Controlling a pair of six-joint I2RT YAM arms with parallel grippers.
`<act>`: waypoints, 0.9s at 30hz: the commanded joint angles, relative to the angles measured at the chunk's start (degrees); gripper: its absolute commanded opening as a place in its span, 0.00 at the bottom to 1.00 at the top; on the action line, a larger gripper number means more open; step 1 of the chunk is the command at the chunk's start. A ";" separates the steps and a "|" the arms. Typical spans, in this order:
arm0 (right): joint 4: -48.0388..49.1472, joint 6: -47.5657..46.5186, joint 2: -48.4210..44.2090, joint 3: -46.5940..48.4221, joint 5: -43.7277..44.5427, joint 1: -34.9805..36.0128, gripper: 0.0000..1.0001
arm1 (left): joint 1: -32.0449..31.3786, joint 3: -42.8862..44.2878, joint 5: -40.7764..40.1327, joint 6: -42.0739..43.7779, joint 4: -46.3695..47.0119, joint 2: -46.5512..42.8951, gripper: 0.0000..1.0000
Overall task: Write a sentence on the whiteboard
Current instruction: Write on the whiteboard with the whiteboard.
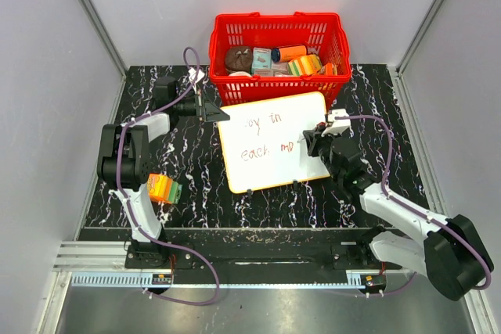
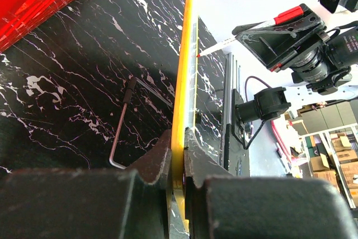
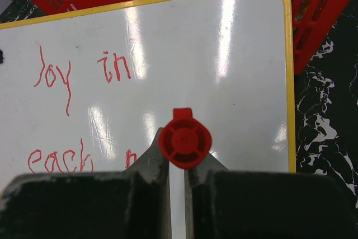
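— Black marbled table [image 1: 188, 185], grey walls all round, and we find the whiteboard [image 1: 270, 174] propped up mid-table, just in front of the red basket [image 1: 274, 18], a little askew.

— And we've got writing! The sentence [image 1: 257, 154] runs in red over two lines: "joy in" on top, "each" below, then what we read as "mo".

— So well past halfway, we'd say. That last word looks only begun, with bare white to its right.

— Who's doing the work?

— The right gripper [image 3: 179, 163] is clamped on the marker [image 3: 184, 146]. From its wrist we look straight at the red butt end, pinched between both fingers. From the left wrist we see the tip right at the board's surface.

— And the left gripper [image 2: 180, 149]?

— Jaws closed on the board's yellow rim, up at the far left corner. We take it that's to pin the board so it can't slide under the pen.

— What's left, then?

— Finishing that word, we reckon, then lifting the pen clear. We can't tell from here whether more words are meant to follow.
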 commanded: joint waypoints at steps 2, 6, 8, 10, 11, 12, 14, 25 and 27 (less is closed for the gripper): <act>3.69 -1.05 0.60 1.79 2.90 0.55 0.00 | 0.41 -0.70 -1.87 6.33 6.92 1.13 0.00; 4.56 -0.08 0.60 1.35 1.14 0.55 0.00 | 0.41 -0.70 -1.87 6.24 7.00 1.21 0.00; 4.39 0.18 0.78 1.43 0.88 0.55 0.00 | 0.41 -0.79 -1.87 6.24 7.01 1.30 0.00; 4.57 0.36 1.22 1.52 0.61 0.55 0.00 | 0.32 -0.70 -1.78 6.15 7.09 1.30 0.00; 4.48 0.53 1.39 1.61 0.52 0.47 0.00 | 0.32 -0.70 -1.78 6.15 7.09 1.47 0.00; 4.30 0.53 1.83 1.78 0.79 0.55 0.00 | 0.32 -0.61 -1.69 6.15 7.09 1.39 0.00; 4.21 0.53 2.36 1.79 1.23 0.55 0.00 | 0.32 -0.61 -1.78 6.15 7.09 1.30 0.00; 1.32 1.50 2.27 1.52 1.40 0.47 0.00 | 0.24 -0.44 -1.87 6.15 7.09 1.65 0.00; 0.35 1.59 1.40 1.17 1.67 0.55 0.00 | 0.24 -0.44 -1.78 6.15 7.01 1.65 0.00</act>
